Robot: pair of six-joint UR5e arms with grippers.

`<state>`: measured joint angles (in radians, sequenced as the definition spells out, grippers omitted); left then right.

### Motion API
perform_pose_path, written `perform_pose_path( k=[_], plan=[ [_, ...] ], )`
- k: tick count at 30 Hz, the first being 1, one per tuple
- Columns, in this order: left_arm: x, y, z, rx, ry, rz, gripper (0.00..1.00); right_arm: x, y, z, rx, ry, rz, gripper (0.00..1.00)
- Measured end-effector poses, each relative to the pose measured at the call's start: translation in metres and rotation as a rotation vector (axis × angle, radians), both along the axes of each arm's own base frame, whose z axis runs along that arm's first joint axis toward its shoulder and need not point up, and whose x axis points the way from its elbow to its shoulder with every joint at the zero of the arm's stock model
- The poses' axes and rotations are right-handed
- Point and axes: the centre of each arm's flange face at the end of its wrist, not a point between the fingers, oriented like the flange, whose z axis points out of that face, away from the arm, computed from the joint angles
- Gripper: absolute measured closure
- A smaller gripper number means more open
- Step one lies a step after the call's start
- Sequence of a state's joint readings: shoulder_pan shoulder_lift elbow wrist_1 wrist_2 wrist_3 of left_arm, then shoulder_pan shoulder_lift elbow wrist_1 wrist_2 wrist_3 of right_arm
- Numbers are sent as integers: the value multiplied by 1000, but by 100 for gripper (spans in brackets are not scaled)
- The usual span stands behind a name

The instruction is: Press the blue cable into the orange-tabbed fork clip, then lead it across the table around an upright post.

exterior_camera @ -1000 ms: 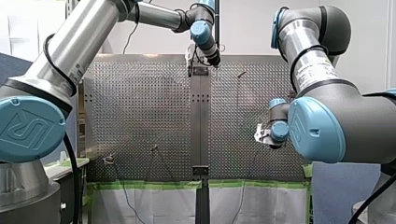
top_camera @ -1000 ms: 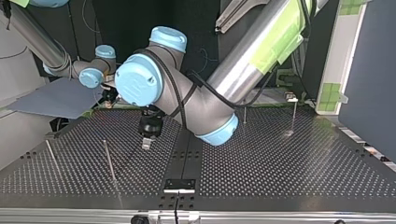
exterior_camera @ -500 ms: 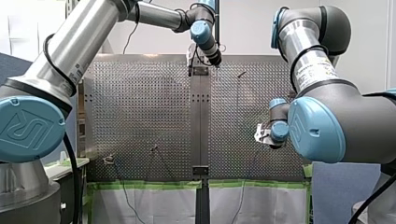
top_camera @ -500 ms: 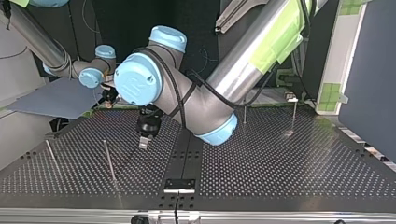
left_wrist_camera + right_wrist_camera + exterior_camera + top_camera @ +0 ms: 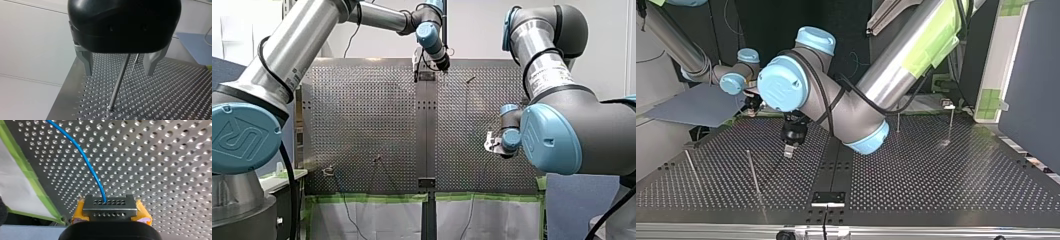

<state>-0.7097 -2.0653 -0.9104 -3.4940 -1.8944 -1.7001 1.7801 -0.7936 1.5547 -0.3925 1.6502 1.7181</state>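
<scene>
Spread wide, my left gripper has edged toward the top view's left — an upright post seemingly between its fingers. My right gripper pinches the blue cable, which runs lengthwise ahead — bowing toward green tape.

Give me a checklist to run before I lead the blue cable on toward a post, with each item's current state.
1. The blue cable is held by my right end effector: ok, it runs in between the yellow pads.
2. My left end effector is open: ok, the metal fingers stand apart.
3. The upright post is clear of it: ok, it lines up between the fingers and touches neither.
4. The cable is free of snags: ok, it curves loosely over the perforated table.
5. The cable is seated in the orange-tabbed fork clip: cannot tell, the clip shows too small in the front and top views.
</scene>
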Motion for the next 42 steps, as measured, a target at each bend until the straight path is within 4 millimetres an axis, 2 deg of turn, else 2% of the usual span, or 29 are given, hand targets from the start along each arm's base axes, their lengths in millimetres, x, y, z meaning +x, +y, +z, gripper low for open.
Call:
perform_pose_path(
  k=[7,17,26,35,42],
  plan=[
    [-3,0,-21,40,25,-4,1,1,-4,35,-49,-20,0,100],
    [-8,-3,-60,72,43,-18,1,3,-10,104,-149,-63,5,100],
    [-18,-11,-64,73,41,-39,1,4,-5,159,-216,-85,14,100],
    [-22,-16,-63,65,36,-46,1,6,8,197,-226,-88,24,100],
    [-22,-16,-63,65,35,-43,1,12,26,215,-201,-81,42,100]
  ],
)
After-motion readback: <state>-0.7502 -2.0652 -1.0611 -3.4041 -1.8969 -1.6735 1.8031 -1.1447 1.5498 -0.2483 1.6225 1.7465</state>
